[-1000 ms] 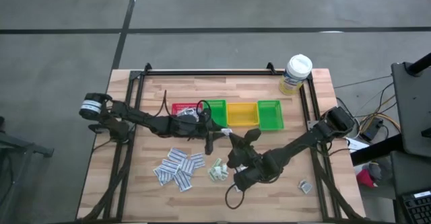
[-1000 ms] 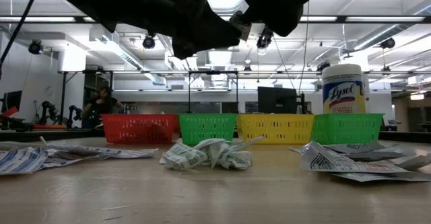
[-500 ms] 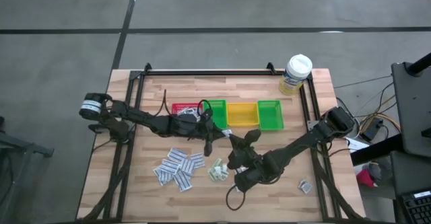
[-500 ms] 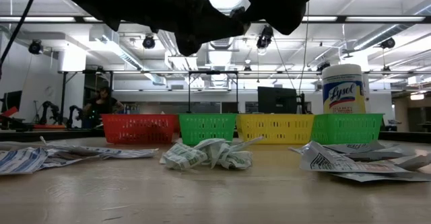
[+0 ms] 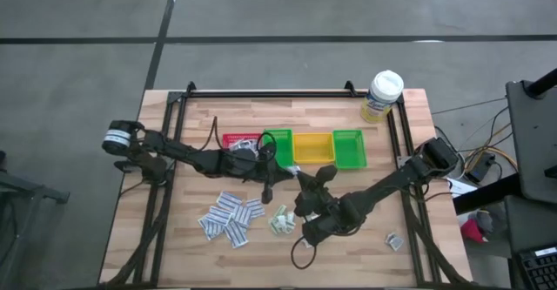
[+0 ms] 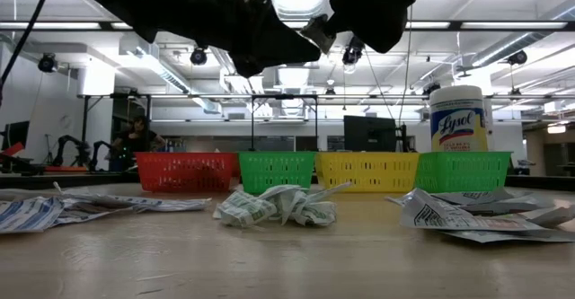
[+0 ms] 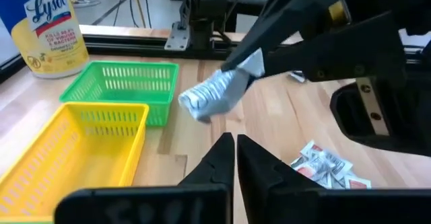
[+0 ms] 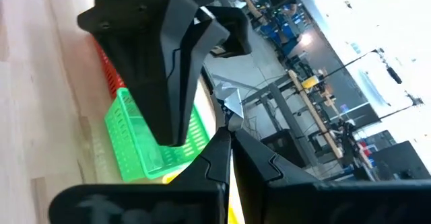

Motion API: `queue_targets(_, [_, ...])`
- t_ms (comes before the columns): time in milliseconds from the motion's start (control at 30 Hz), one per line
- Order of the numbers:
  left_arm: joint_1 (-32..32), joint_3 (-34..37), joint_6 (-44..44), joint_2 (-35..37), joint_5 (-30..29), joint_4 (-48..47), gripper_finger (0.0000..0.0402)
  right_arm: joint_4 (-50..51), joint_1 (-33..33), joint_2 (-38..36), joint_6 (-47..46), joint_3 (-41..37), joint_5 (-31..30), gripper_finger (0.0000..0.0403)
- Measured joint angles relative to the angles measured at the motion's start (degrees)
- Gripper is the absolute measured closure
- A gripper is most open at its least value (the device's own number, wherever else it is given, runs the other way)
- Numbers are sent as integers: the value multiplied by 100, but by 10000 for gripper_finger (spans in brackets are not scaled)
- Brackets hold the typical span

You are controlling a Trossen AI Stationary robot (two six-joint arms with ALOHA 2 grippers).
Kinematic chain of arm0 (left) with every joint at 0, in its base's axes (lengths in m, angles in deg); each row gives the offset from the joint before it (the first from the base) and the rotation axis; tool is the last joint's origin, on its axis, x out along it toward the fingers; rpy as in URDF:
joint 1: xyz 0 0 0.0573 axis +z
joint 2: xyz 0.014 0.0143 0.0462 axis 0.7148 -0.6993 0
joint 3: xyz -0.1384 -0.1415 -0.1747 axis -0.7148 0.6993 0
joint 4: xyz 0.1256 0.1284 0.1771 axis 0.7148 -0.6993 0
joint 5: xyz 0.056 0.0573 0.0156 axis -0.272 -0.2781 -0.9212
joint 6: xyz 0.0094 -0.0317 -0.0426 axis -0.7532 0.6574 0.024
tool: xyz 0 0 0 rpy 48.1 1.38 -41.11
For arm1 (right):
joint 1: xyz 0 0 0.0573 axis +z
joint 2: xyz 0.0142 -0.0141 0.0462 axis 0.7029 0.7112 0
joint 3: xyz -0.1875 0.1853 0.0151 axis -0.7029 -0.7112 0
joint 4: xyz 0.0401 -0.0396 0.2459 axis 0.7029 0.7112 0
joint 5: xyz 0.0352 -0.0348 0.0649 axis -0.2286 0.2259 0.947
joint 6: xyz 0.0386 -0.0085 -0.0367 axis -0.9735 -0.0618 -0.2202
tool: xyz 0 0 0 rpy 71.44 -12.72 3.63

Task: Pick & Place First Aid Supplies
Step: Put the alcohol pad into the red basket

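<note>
Four loose groups of first aid packets lie on the wooden table (image 5: 200,107). Nearest, in the lower left of the high view, is a fan of flat packets (image 5: 231,216). A crumpled clump (image 5: 280,222) sits just right of it, a pile lies mostly hidden under the right arm, and a lone packet (image 5: 393,240) lies at the lower right.

Above the clump, at mid-frame, the right gripper (image 5: 300,178) is clenched on one held packet (image 7: 214,96). The left wrist view shows that grey-and-white piece pinched by one end and hanging clear of the wood. The left gripper (image 5: 267,194) hangs just to the left of it. Its fingers (image 7: 219,158) are pressed together on nothing, pointing toward the held packet but apart from it.

Farther back stands a row of bins: red bin (image 5: 237,140), green bin (image 5: 278,146), yellow bin (image 5: 313,148) and second green bin (image 5: 348,148). The held packet hangs just short of the boundary between the first green bin and the yellow one. A yellow-labelled bottle (image 5: 383,94) stands at the far right corner. Beyond the table, a person (image 6: 137,136) is in the room at the low view's left.
</note>
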Motion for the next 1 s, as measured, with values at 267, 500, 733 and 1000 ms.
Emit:
queue_targets(267, [0, 1, -242, 354, -137, -430, 346, 308, -44, -3, -297, 0, 348, 395])
queue_targets(500, [-4, 7, -534, 708, -317, -907, 322, 434, -97, -6, -436, 0, 839, 395])
queue_targets(733, [-9, 10, -673, 665, -129, -985, 316, 423, -240, -11, -440, 0, 1250, 395])
queue_targets(1000, [-11, -30, -633, 518, -25, -1052, 316, 375, -423, -14, -386, 159, 1594, 395])
